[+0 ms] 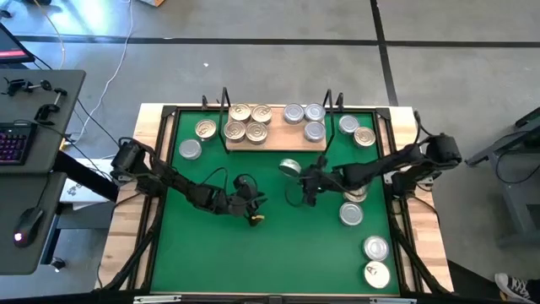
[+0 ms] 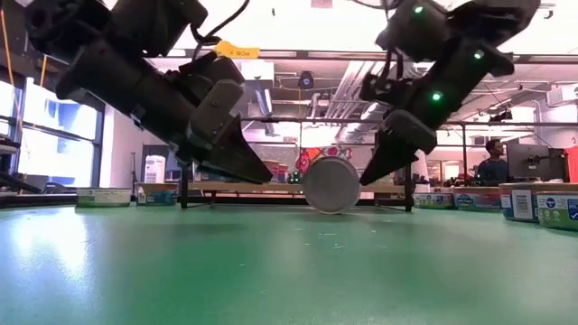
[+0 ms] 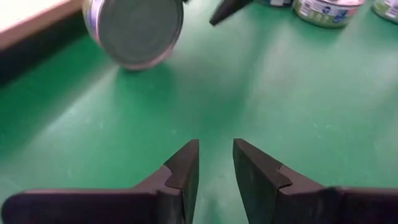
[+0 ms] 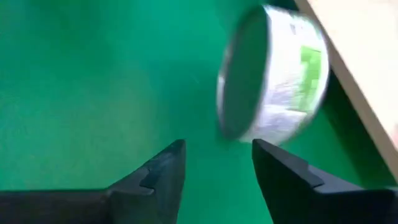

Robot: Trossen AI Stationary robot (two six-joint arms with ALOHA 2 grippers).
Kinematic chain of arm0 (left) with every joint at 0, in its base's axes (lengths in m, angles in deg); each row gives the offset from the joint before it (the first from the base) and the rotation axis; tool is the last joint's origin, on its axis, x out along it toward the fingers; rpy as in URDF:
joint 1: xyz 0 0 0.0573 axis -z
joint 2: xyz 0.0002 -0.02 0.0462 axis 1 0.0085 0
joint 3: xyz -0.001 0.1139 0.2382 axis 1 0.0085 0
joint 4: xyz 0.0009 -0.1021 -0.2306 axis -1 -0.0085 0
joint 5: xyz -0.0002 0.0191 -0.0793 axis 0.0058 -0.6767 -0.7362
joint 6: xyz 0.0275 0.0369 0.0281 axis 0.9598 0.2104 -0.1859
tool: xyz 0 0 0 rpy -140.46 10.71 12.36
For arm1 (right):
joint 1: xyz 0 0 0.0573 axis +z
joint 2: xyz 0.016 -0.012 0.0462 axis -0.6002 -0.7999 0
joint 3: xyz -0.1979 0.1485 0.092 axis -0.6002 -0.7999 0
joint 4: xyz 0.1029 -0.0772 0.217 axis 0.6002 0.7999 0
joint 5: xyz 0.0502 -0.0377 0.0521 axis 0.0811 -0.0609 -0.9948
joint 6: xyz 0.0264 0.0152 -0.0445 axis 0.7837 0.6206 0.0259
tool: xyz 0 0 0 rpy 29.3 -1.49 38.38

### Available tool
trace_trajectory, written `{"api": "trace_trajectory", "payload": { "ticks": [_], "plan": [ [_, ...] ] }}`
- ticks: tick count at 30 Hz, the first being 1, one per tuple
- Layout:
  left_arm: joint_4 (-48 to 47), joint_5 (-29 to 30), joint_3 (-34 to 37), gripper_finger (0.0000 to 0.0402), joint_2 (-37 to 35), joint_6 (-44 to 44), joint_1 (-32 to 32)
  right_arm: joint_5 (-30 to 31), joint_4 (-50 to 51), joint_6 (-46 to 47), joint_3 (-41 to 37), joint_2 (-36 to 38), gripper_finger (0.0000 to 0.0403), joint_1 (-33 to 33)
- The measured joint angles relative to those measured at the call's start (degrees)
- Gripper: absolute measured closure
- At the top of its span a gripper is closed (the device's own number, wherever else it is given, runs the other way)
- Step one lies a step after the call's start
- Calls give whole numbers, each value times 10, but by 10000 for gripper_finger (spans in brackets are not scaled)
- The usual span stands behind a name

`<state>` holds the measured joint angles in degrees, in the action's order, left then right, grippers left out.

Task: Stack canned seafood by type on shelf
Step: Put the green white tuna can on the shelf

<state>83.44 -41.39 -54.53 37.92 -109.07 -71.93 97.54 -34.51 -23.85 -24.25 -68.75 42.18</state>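
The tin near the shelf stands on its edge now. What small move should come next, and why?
Probably the right gripper, its fingers apart, should ease forward around the tin. The tin stands on its rim on the green mat, just before the shelf, held by neither gripper, and may roll. The left gripper waits nearby, empty.

We see bright, even overhead light; glare from ceiling fixtures leaves the room behind the shelf (image 2: 289, 187) clear, and the tin (image 4: 273, 74) beside it is motion-blurred.
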Motion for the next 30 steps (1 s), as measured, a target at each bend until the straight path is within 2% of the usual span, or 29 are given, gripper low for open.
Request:
{"api": "trace_trajectory", "payload": {
  "ticks": [3, 5, 9, 12, 16, 18, 20, 25, 28, 30],
  "plan": [
    [-7, -14, 0, 308, 0, -4, 0, -10, 115, 55, 21, 0, 186, -15],
    [-9, -15, 0, 308, 0, -4, 0, -15, 145, 61, 19, -1, 156, -28],
    [-8, -16, 0, 308, 0, -3, 0, -34, 77, 22, -16, -1, 113, -56],
    [-8, -16, 0, 308, 0, -3, 0, -59, -4, -8, -38, -1, 106, -69],
    [-7, -21, 0, 310, 0, -2, 0, -61, -89, -32, -57, -2, 107, -72],
    [-7, -21, 0, 311, 0, -2, 0, -68, -118, -27, -63, -2, 122, -72],
    [-7, -22, 0, 311, 0, -2, 0, -79, -124, -9, -67, -2, 153, -72],
    [0, -24, 0, 312, 0, 33, 14, -94, -133, 73, -79, -2, 298, -44],
    [17, -22, 0, 312, 0, 78, 32, -93, -159, 114, -80, -3, 301, -14],
    [32, 2, 0, 312, 0, 112, 48, -76, -217, 136, -80, -3, 301, 9]
  ]
}}
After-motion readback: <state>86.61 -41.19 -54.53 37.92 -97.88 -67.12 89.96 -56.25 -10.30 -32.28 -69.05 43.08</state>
